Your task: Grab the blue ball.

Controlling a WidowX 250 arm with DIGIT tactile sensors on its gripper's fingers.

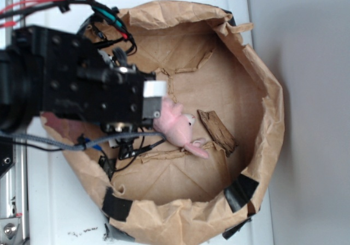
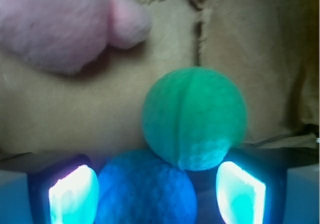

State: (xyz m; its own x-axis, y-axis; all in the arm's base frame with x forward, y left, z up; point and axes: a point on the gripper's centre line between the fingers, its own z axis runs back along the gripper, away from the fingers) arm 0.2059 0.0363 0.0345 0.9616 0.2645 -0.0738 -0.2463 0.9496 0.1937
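Tool [image 2: 150, 191]: fingers [image 2: 75, 194] spread wide, either side of the blue ball [image 2: 145, 189], not closed on it.
Green ball [image 2: 195, 116]: touching the blue one, just beyond.
Pink plush toy [image 2: 65, 24]: farther back.
Paper bag [image 1: 262, 92]: holds all three (rim rolled down), on the white worktop [image 1: 54, 201].

Nothing here can be read: no words, labels, brand marks or numbers show in either view.
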